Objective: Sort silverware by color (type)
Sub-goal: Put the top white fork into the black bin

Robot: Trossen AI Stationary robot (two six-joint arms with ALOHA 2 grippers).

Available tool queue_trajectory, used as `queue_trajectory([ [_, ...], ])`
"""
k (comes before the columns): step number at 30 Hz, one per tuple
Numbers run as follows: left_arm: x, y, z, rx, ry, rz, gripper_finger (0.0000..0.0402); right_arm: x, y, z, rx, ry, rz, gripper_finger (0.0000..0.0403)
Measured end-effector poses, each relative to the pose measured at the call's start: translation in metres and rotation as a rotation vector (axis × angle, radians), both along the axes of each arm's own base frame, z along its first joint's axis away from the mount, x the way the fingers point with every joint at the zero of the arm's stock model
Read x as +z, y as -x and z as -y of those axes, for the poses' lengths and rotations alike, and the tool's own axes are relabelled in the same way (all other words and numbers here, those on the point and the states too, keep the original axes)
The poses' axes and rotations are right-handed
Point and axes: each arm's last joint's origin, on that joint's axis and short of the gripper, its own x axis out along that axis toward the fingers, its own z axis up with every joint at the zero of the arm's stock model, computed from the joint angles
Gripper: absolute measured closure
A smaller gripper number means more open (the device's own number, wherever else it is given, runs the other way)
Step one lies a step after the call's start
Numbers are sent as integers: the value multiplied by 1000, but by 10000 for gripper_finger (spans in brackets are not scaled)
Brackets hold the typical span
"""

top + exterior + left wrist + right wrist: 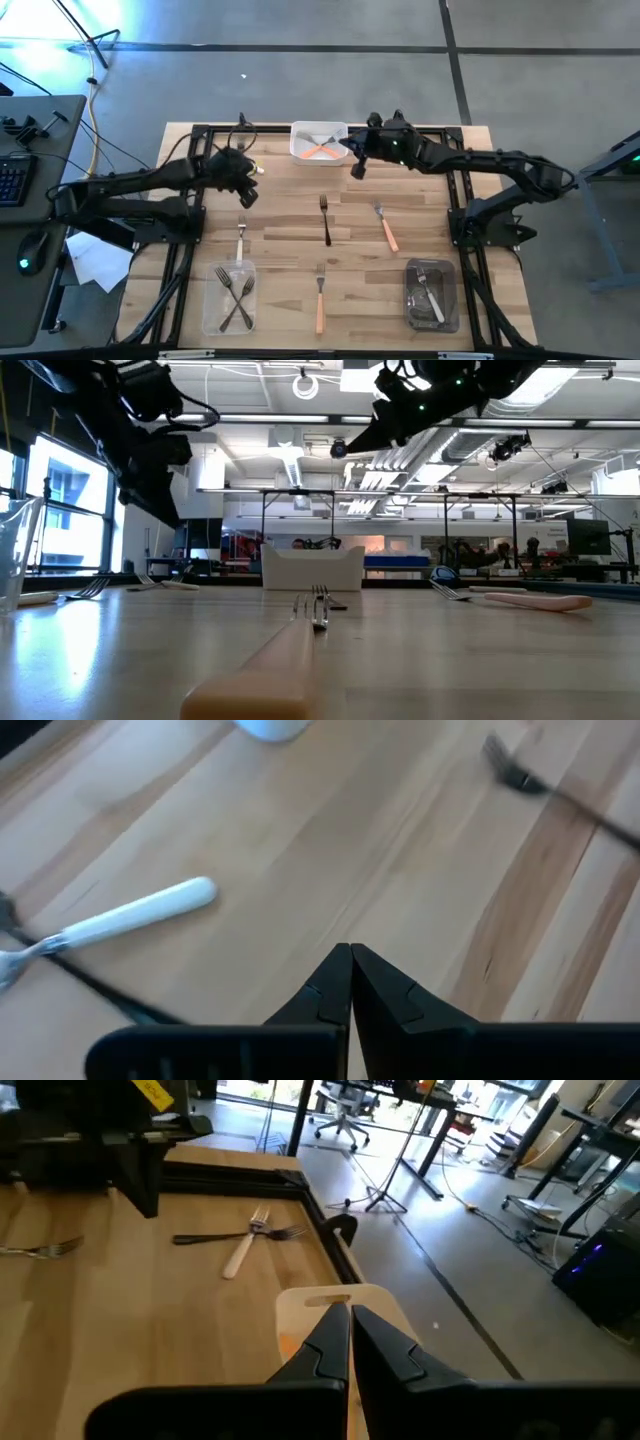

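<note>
Some forks already lie in the three trays, orange ones in the white tray [318,141], but six forks [325,219] wait on the table [280,200], while the left gripper [246,196] and right gripper [358,170] hang empty, fingers pressed together.

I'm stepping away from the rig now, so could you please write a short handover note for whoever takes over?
Left gripper: shut, empty, above the table's left side.
Right gripper: shut, empty, beside the white tray.
Sorted: two orange-handled forks in the white tray; crossed forks in the clear tray; one fork in the dark tray.
Loose on the table: two white-handled forks, two dark forks, orange-handled fork, orange-handled fork at the front.
Left to do: put those six with their matching colours.
</note>
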Motion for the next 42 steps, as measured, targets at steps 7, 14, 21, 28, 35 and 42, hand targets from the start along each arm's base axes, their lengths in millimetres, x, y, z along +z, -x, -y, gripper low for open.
queue_trajectory([
  [7, 13, -4, -25, -138, 34, -144, 389, 0, 0, 13, 2, 9, -29, 402],
  [14, 19, -26, -55, -345, -12, -373, 341, -4, 9, 10, 28, 15, -149, 402],
  [21, 8, -44, -77, -554, -77, -573, 285, 0, 40, 1, 32, 39, -103, 403],
  [28, -26, -49, -90, -692, -104, -868, 241, -8, 66, -12, 56, 45, 31, 403],
  [35, -48, -53, -106, -686, -104, -927, 234, 2, 78, -20, 67, 58, 75, 403],
  [42, -61, -55, -118, -703, -162, -1002, 234, 4, 79, -20, 73, 79, 73, 403],
])
